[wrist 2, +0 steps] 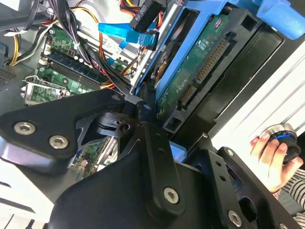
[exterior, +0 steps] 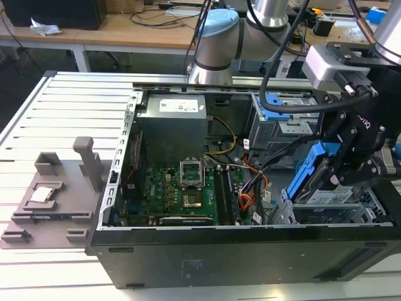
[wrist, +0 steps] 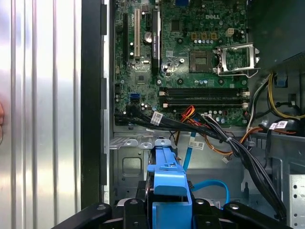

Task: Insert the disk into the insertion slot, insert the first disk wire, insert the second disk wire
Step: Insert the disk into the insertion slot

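As the gripper [exterior: 343, 169] apparently clamps the disk [exterior: 313, 168] by its caddy edges [wrist: 167, 174], this rigid, weighty drive's bare board [wrist 2: 202, 59] seems fragile.

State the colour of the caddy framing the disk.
Bright blue; the caddy shows best in the first wrist view.

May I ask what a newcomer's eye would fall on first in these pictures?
The bright blue caddy of the disk stands out, tilted in the arm's jaws at the insertion slot at the exterior view's right. Next comes the green motherboard inside the open case, and a hand in the second wrist view.
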